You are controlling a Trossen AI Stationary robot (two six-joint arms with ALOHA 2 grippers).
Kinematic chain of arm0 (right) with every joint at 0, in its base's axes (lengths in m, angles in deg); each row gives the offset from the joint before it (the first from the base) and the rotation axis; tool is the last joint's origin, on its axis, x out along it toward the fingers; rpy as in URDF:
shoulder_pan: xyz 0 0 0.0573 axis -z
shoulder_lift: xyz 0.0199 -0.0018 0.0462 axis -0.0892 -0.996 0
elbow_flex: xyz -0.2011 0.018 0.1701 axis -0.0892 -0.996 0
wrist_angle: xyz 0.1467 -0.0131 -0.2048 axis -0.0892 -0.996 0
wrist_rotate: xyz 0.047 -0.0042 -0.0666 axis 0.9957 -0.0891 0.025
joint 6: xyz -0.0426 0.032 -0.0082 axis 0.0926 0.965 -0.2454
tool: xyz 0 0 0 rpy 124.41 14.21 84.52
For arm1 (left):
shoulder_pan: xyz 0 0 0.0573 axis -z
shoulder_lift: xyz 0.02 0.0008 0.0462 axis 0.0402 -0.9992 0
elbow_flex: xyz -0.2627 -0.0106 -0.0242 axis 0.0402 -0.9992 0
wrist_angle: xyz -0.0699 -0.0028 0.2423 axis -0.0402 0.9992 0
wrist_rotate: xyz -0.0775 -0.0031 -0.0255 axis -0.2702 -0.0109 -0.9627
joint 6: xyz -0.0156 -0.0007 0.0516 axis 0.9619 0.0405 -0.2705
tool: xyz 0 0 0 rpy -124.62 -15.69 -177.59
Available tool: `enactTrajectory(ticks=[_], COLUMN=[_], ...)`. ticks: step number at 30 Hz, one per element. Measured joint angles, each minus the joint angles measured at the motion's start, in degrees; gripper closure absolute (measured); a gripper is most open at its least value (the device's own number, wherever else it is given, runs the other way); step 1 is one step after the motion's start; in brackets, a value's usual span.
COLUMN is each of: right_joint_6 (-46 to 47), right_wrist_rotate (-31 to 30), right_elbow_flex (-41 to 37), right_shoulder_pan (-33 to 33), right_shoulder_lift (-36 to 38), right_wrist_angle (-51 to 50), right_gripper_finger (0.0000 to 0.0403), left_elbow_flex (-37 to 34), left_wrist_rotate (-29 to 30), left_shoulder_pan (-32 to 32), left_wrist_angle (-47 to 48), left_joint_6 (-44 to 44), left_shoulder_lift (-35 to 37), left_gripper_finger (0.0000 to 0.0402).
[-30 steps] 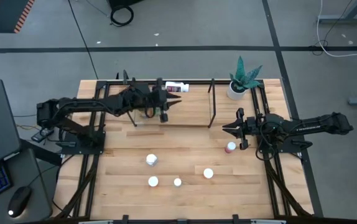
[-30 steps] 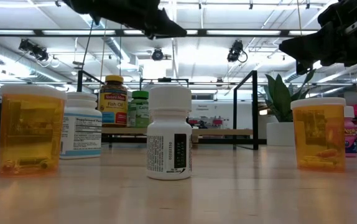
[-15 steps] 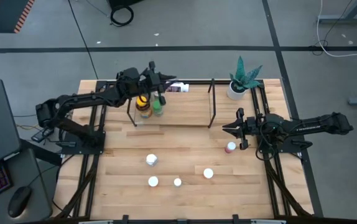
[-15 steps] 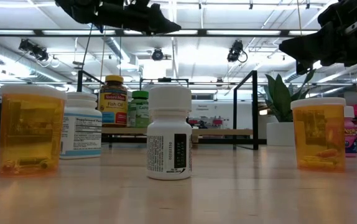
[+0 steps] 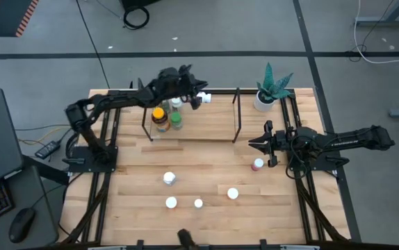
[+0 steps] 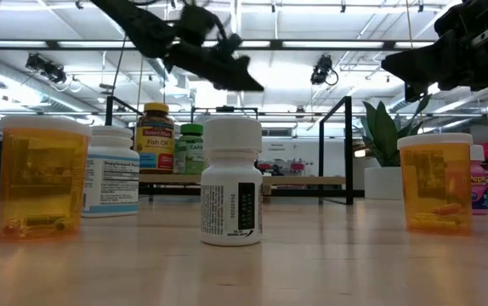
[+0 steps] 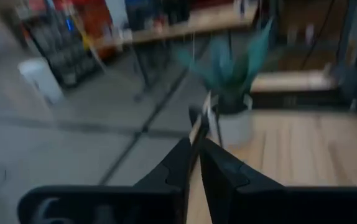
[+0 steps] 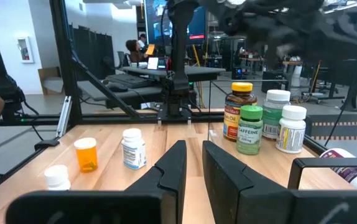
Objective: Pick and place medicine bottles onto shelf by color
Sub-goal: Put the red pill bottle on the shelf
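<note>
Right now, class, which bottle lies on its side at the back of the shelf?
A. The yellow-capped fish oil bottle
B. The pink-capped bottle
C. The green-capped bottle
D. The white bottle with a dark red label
D: in the high view the white bottle with a dark red label lies flat at the back edge of the shelf, while the yellow-capped fish oil bottle and the green-capped bottle stand upright.

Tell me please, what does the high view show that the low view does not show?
Only the high view shows the white bottle lying on its side at the shelf's back edge, and the whole shelf outline. Only the low view shows bottle labels, such as the fish oil bottle, and the amber bottle contents. Both show the plant, the green-capped bottle and the left gripper above the shelf.
</note>
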Motion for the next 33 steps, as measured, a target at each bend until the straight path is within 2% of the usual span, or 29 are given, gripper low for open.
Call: enactTrajectory(ticks=[16,24,28,33], right_joint_6=[0.0,0.0,0.0,0.0], right_wrist_rotate=[0.0,0.0,0.0,0.0], right_elbow_flex=[0.0,0.0,0.0,0.0], right_shoulder_pan=[0.0,0.0,0.0,0.0], right_shoulder_lift=[0.0,0.0,0.0,0.0], right_wrist_angle=[0.0,0.0,0.0,0.0], right_gripper_finger=[0.0341,0.0341,0.0341,0.0341], left_elbow_flex=[28.3,43.0,48.2,52.1], left_wrist_rotate=[0.4,7.4,11.1,10.9], left_shoulder_pan=[0.3,0.4,0.3,-0.3], left_wrist_angle=[36.5,53.1,58.3,61.6], left_joint_6=[-0.1,-3.6,-5.1,-5.3], left_shoulder_lift=[-13.0,-22.6,-25.2,-28.7], left_gripper_finger=[0.0387,0.0388,0.037,0.0309])
